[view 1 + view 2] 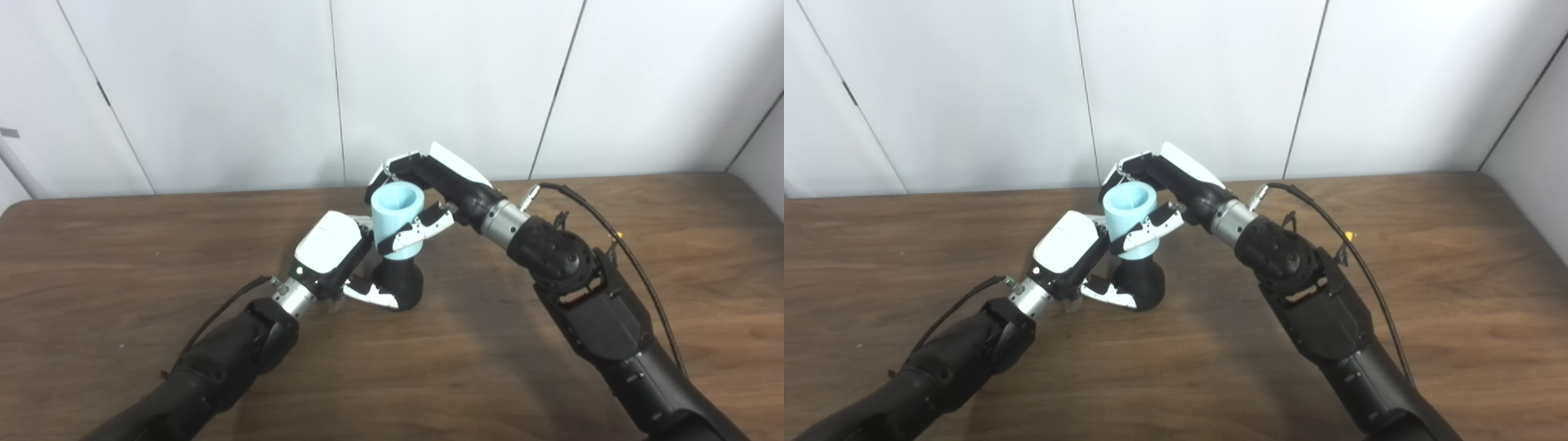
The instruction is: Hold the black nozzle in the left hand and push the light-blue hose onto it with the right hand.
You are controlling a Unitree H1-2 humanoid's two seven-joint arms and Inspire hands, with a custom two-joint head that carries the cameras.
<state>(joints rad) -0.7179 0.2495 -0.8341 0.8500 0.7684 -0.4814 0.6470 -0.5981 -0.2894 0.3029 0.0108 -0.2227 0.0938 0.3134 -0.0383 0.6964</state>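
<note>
Left eye view: left robot hand (pixel 327 254) around black nozzle (pixel 404 285); right robot hand (pixel 429 184) around light-blue hose (pixel 398 220).

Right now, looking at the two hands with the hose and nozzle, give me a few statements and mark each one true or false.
1. The right hand is wrapped around the light-blue hose. True.
2. The black nozzle lies flat, away from both hands. False: it stands on the table, gripped by the left hand.
3. The hose sits above the nozzle. True.
4. The hose's open end faces down. False: its visible open end faces up.
</note>
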